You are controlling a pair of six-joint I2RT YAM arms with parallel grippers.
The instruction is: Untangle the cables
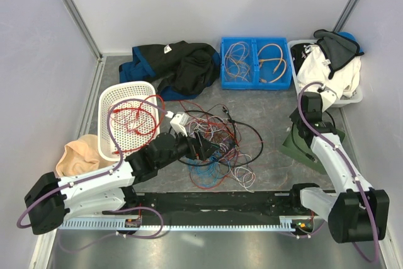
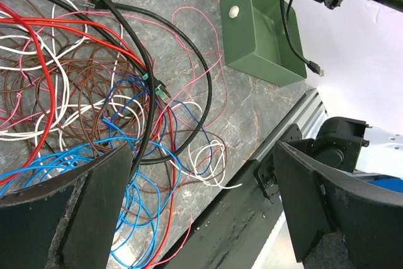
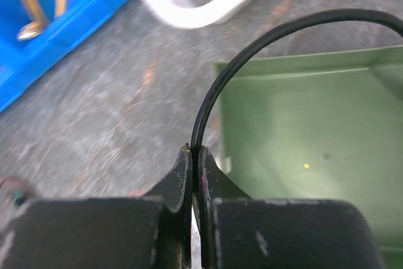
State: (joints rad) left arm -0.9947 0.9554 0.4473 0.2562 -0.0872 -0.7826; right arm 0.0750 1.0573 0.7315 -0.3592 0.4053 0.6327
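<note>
Cables (image 1: 217, 146) are seen in a loose tangle at the middle of the grey table (image 1: 271, 102), with red, black, white, blue, brown and pink strands crossed over one another. The left gripper (image 2: 201, 155) is held well above the tangle. Its fingers (image 2: 75, 218) are spread wide with nothing gripped, and blue and red loops are seen beneath the gap. The right gripper (image 3: 195, 155) is positioned at the green bin (image 3: 315, 130), which stands to the right of the tangle and apart from it. Its fingertips are pressed together on a black cable (image 3: 252, 48), which rises from the pinch and arcs above the bin. In the left wrist view the cable's free end, tipped with a small connector (image 2: 318, 68), is seen hanging near the bin's wall. A white basket (image 1: 129, 86) holding red wires (image 1: 135, 121) is set left of the tangle, and a blue tray (image 1: 255, 86) with coiled wires (image 1: 238, 61) is set at the far side
</note>
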